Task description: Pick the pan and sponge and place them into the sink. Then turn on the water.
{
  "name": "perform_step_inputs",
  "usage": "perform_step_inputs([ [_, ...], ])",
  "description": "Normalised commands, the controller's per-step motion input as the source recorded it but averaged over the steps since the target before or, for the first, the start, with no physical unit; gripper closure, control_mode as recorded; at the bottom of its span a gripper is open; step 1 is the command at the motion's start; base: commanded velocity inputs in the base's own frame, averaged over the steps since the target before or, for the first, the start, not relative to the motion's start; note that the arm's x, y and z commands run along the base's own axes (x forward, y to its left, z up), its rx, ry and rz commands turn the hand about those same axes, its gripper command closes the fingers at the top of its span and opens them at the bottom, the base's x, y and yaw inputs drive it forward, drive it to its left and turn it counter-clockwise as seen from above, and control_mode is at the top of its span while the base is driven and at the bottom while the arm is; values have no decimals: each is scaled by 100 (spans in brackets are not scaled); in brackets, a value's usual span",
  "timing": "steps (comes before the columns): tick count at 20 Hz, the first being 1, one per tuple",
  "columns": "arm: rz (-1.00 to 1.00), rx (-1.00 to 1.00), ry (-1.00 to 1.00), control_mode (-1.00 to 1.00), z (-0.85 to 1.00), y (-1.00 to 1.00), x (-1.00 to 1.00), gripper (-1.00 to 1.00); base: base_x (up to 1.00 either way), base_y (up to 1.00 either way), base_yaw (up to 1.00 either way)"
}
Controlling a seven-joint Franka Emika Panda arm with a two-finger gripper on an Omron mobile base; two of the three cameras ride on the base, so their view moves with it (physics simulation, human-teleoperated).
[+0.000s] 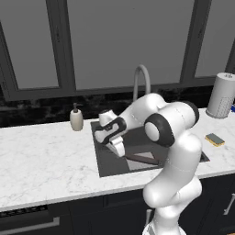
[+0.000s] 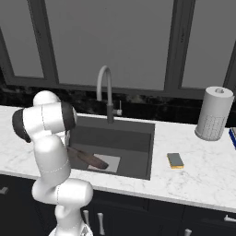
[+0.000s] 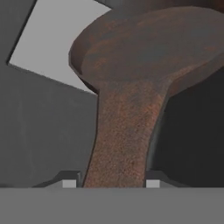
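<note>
Fingers (image 3: 69, 183) flank the pan (image 3: 144, 57) handle — contact unclear.

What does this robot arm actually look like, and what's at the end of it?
The arm is glossy white, built from rounded, bulbous segments with dark grey-black rings at the joints and no loose cables visible. Its end effector carries two small fingertips, grey in the hand view. No logos or markings can be made out.

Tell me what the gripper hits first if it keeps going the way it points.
The gripper has the pan handle between its fingertips; straight on lies the pan's bowl, then probably the sink floor.
</note>
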Motion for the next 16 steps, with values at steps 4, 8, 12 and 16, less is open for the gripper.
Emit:
perform_step_inputs([
  [4,-27,-9,0,-100,-37,-90,31,100,0,0,0],
  [8,-27,-8,0,-100,-50,-73,32,100,0,0,0],
  [12,-18,-1,0,-100,-53,-27,31,100,0,0,0],
  [16,-6,0,-2,-100,-54,0,21,100,0,0,0],
])
